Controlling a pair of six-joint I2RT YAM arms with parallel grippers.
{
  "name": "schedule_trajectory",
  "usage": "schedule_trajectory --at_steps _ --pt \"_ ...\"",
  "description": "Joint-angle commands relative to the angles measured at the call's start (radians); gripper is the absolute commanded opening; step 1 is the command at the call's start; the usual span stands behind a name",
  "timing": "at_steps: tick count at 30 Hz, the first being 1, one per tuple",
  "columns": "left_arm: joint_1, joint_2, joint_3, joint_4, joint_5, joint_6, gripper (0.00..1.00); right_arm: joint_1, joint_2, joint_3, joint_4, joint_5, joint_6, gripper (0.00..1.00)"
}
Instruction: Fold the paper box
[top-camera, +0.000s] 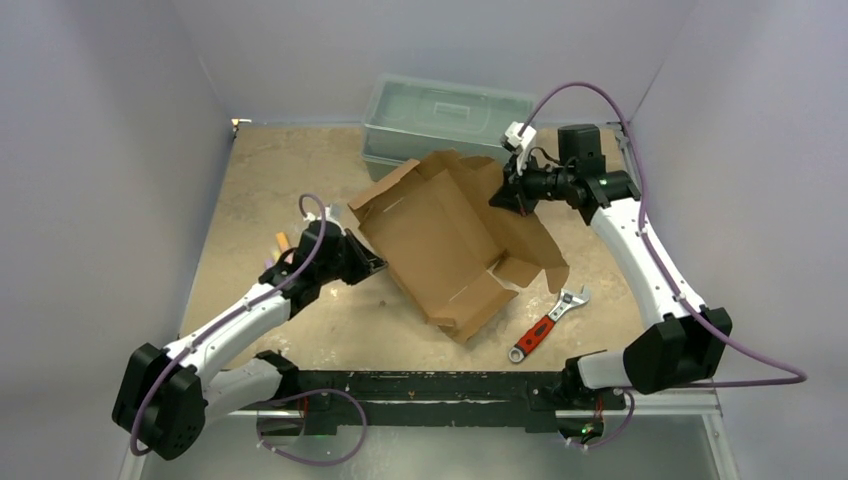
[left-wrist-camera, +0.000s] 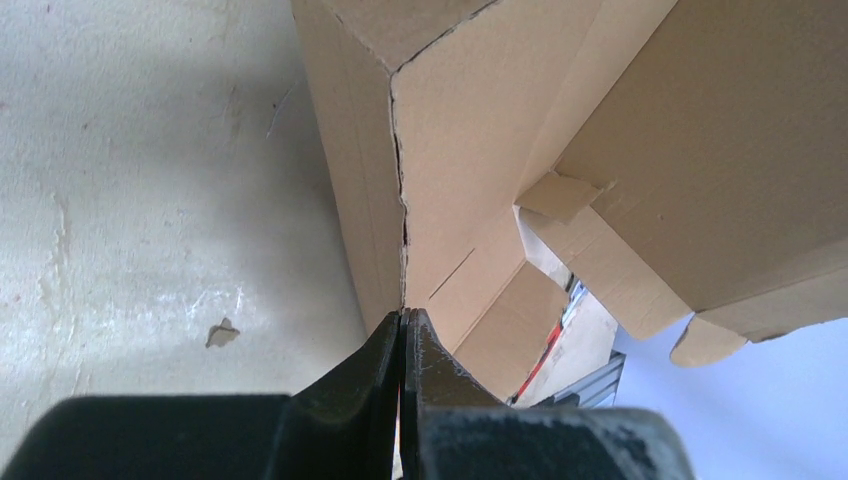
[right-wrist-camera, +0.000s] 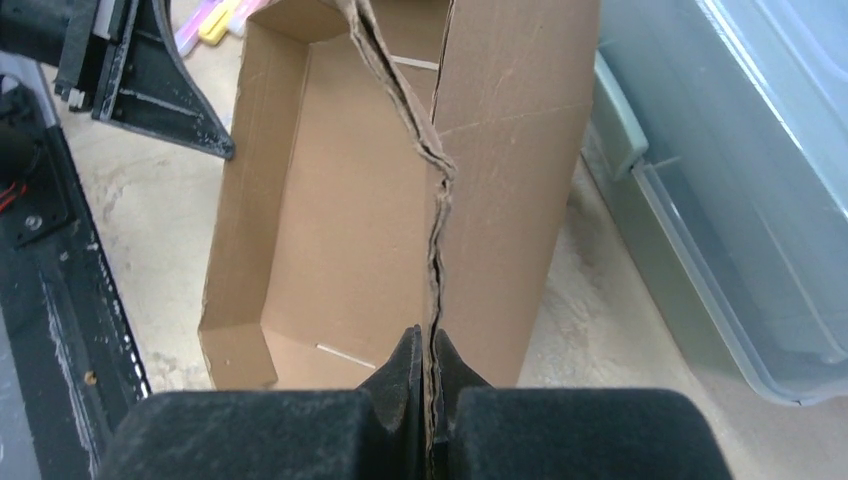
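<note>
The paper box (top-camera: 440, 240) is brown corrugated cardboard, half formed, held up skewed over the middle of the table with its walls partly raised. My right gripper (top-camera: 503, 198) is at its far right side, shut on the top edge of a doubled wall. In the right wrist view that edge runs between the fingers of the right gripper (right-wrist-camera: 434, 335), with the box's open inside (right-wrist-camera: 330, 230) to the left. My left gripper (top-camera: 372, 263) is at the box's left side. The left gripper (left-wrist-camera: 404, 315) is shut, its tips pinching the edge of the box's left side wall.
A grey-green plastic toolbox (top-camera: 445, 110) stands behind the box, close to the right of the held wall (right-wrist-camera: 720, 200). A red-handled wrench (top-camera: 545, 325) lies at the front right. Small coloured items (top-camera: 283, 240) sit by the left arm. A black rail (top-camera: 430, 385) runs along the near edge.
</note>
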Motion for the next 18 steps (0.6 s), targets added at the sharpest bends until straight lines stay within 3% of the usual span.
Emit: schedule_trajectory --at_steps 1,10,18 --pt "-0.007 -0.051 -0.062 -0.018 0.025 -0.047 0.00 0.035 -0.003 0.018 -0.132 -0.070 -0.115 0.00" --pt "-0.007 -0.127 -0.084 -0.048 0.046 -0.052 0.00 0.077 -0.056 0.028 -0.275 -0.169 -0.293 0.00" --pt "-0.008 -0.176 -0.088 -0.079 0.069 -0.042 0.00 0.097 -0.071 0.032 -0.295 -0.183 -0.298 0.00"
